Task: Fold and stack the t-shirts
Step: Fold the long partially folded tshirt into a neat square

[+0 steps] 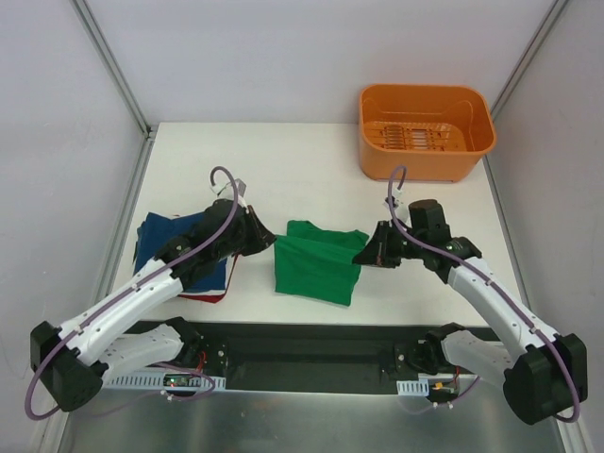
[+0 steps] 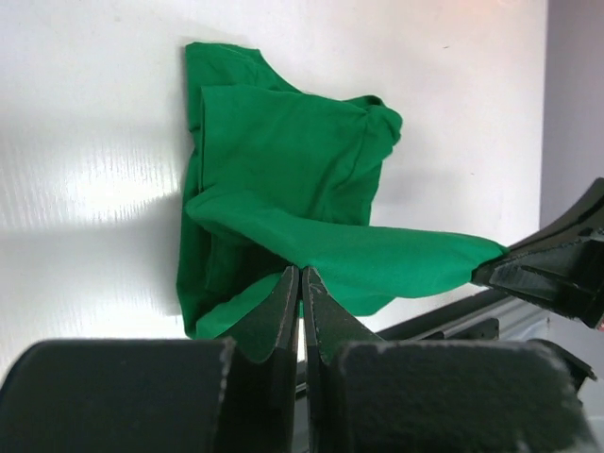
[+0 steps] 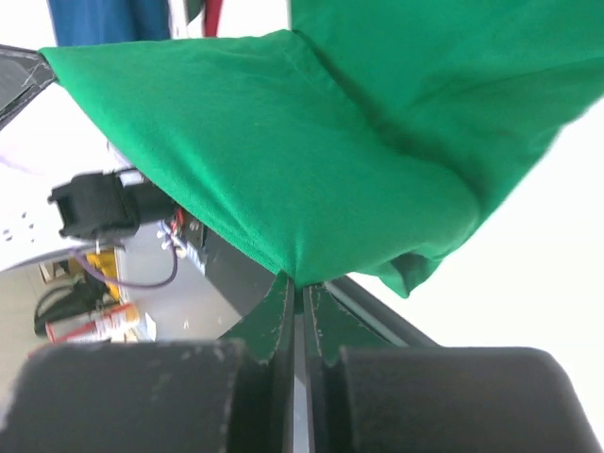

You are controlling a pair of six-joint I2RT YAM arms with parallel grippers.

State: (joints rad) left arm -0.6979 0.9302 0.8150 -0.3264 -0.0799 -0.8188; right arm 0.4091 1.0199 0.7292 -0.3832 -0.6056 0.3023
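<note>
The left gripper [image 2: 301,278] is clamped on the green tee's [image 1: 316,264] left side; the right gripper [image 3: 295,285] is shut on its right side. A lifted fold stretches left to right between them; the rest lies on the table [image 1: 311,179] at centre. The navy tee [image 1: 153,236] lies left, nearer the left arm.

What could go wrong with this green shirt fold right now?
The left gripper and right gripper each pinch just a thin edge of the green t-shirt, so it may slip free. The rest lies mostly flat on the table, but the fold may come out crooked.
</note>
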